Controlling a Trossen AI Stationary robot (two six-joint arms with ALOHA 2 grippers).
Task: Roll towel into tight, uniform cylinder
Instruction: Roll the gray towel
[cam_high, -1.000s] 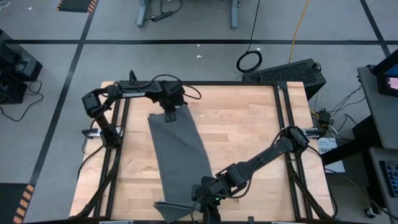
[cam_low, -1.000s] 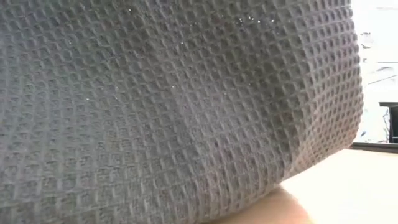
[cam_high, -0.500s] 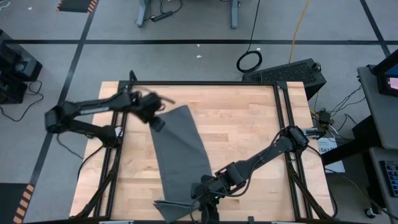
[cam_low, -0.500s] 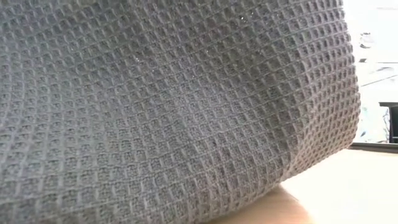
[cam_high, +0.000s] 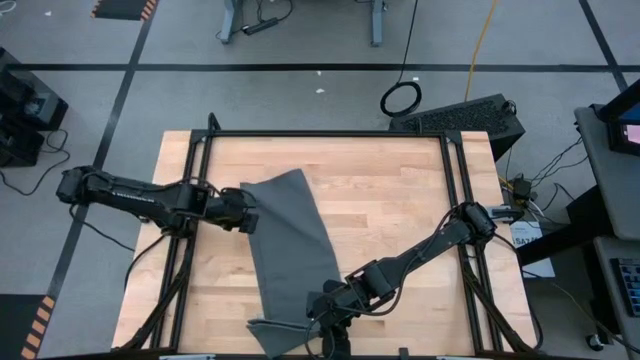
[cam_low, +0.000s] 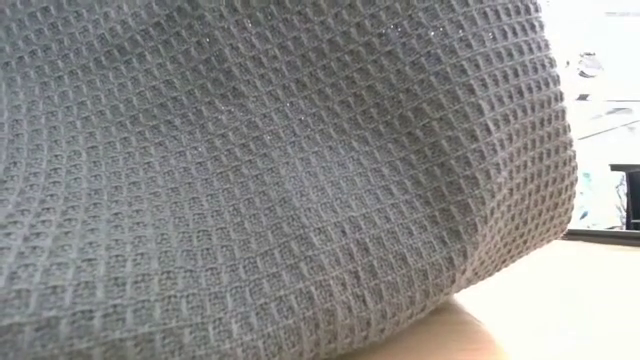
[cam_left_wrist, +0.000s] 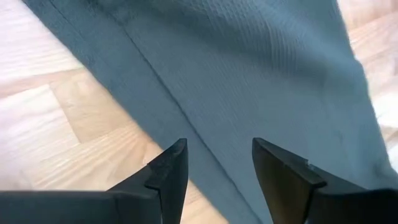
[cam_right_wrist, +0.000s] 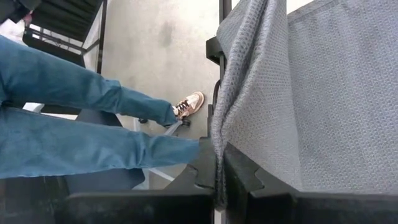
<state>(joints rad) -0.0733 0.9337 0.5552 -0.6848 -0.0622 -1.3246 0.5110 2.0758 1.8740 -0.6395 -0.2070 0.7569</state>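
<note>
The dark grey towel (cam_high: 290, 250) lies as a long strip on the wooden table, from its far end (cam_high: 285, 182) to the near edge. Its near end is bunched up and fills the low view (cam_low: 280, 180). My left gripper (cam_high: 246, 214) is open, its fingers standing over the towel's left long edge (cam_left_wrist: 186, 124); I cannot tell whether they touch it. My right gripper (cam_high: 322, 308) is shut on the towel near its near end. The white tag does not show. My right gripper pinches a raised fold of the towel (cam_right_wrist: 219, 140) between its two fingers, at the right side of the towel's near end. The fingers come from the table's right side, well above the table top. The fold stands up from the fingers; the rest of the towel lies on the table.
A black frame (cam_high: 320, 133) runs around the table top. Bare wood (cam_high: 390, 200) lies to the right of the towel. A person's legs in jeans (cam_right_wrist: 74, 118) stand on the floor beyond the table's near edge.
My left gripper has left the towel's far end, swung toward the table's left edge and come nearer, and now stands at the towel's left long edge. The far end has stayed on the table, now lying slightly skewed. My right gripper keeps its hold.
</note>
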